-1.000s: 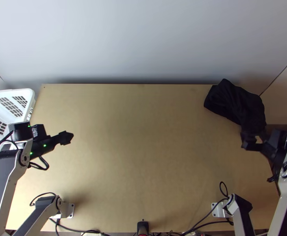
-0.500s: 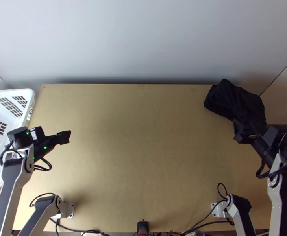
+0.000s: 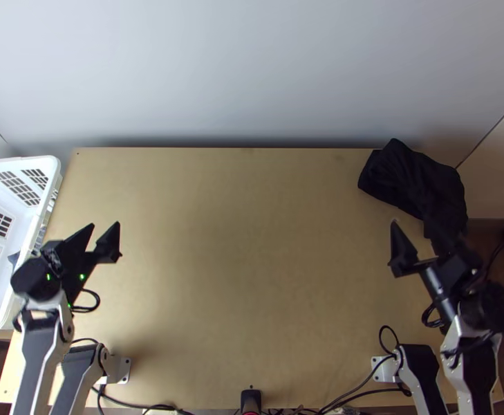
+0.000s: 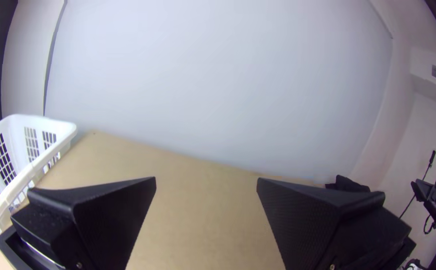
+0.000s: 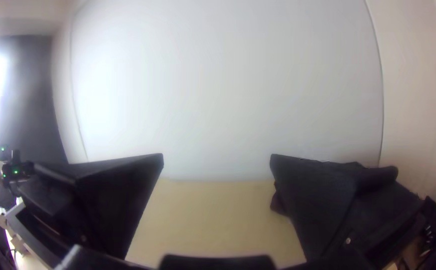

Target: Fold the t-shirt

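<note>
A black t-shirt (image 3: 414, 178) lies bunched at the table's back right corner. My left gripper (image 3: 105, 225) is over the left part of the table, far from the cloth, its fingers spread. My right gripper (image 3: 413, 230) is just nearer the front than the t-shirt, open and holding nothing. In the left wrist view, dark cloth (image 4: 347, 183) shows beyond the right-hand finger of the left gripper (image 4: 207, 179). The right wrist view has a bit of the shirt (image 5: 278, 204) beside a finger of the right gripper (image 5: 217, 156), which covers much of it.
A white slatted basket (image 3: 52, 166) stands at the table's left edge, beside the left gripper. The bare wooden table (image 3: 252, 263) stretches between the arms. A pale wall (image 3: 252, 76) rises behind it. Cables (image 3: 348, 391) run along the front edge.
Both grippers have turned to point up the picture, their two fingers now seen apart. The right one has moved left; the left arm has shifted slightly right at its wrist. The t-shirt lies as before.
</note>
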`<state>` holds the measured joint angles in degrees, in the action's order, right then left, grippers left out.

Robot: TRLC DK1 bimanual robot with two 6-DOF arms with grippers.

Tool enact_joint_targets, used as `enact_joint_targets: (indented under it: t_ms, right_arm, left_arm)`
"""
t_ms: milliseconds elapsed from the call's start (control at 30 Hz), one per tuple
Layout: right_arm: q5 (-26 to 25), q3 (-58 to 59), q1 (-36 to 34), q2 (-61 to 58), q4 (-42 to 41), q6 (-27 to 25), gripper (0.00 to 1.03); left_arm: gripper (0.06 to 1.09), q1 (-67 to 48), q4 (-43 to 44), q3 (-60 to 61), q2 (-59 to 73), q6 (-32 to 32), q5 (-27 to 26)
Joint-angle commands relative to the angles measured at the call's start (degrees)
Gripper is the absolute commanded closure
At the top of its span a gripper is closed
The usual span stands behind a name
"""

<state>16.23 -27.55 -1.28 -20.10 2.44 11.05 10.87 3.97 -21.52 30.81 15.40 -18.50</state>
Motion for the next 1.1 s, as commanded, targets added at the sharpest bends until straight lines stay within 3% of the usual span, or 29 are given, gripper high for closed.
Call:
enact_joint_targets:
  t_ms: [0,233,500,600,767,833,1067]
  right_arm:
    - [-1.9,8.7,2.9,9.6,-4.8,-4.3,0.04]
    - [-1.9,18.3,4.1,20.4,-4.5,-4.5,0.04]
    - [-1.8,21.5,1.2,20.4,-5.1,-5.7,0.04]
    - [-1.8,21.3,2.4,20.4,0.3,-5.7,0.04]
    - [-1.9,21.7,1.4,20.4,3.7,-7.4,0.04]
    - [-1.9,22.1,1.5,20.3,8.5,-10.5,0.04]
    - [-1.9,22.2,2.4,20.3,8.5,-11.2,0.04]
  left_arm:
    - [0.10,-2.3,9.0,8.9,-10.0,-0.5,3.4]
    - [0.10,-3.1,10.6,16.2,-19.8,-2.0,3.6]
    - [0.10,-3.1,-9.2,17.1,-30.9,-5.6,3.6]
    - [0.10,-2.3,-12.5,17.0,-30.9,-7.4,3.6]
    - [0.10,-3.6,-13.7,17.2,-30.1,-7.8,4.3]
    - [0.10,-4.5,-14.1,17.2,-26.1,-7.3,4.8]
    - [0.10,-4.7,-13.9,17.1,-31.0,-7.3,5.8]
